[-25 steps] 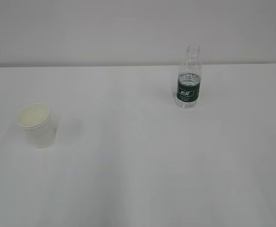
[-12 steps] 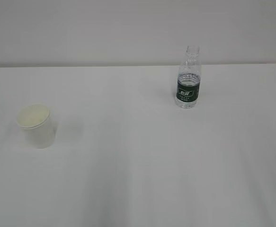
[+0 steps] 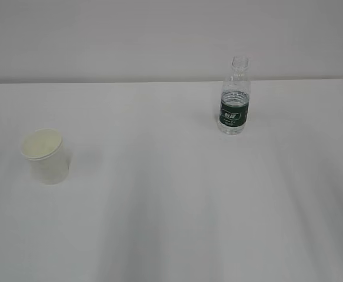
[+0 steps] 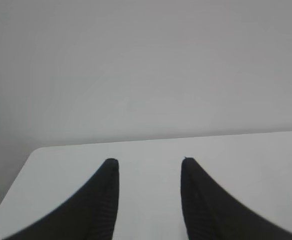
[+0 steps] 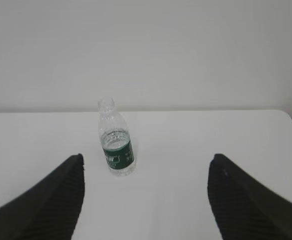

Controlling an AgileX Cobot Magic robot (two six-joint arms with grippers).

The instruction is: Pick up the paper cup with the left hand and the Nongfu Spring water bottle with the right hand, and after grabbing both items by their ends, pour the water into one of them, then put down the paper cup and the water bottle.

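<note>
Both grippers are empty, so the picking up has not begun: the left hand [image 4: 148, 162] has its fingers partly apart over bare table, and the right hand [image 5: 146, 160] is spread wide with the Nongfu Spring water bottle [image 5: 116, 140] standing ahead of it. The paper cup [image 3: 45, 155] stands on the left and the bottle far off on the right. Next, each hand probably has to reach its thing across the plain white table [image 3: 171, 223] by a pale wall [image 3: 130, 35].

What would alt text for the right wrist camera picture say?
A small uncapped bottle with a green label stands upright on a white table, ahead of the open right hand, whose two black fingers frame the bottom corners. A plain wall fills the background.
</note>
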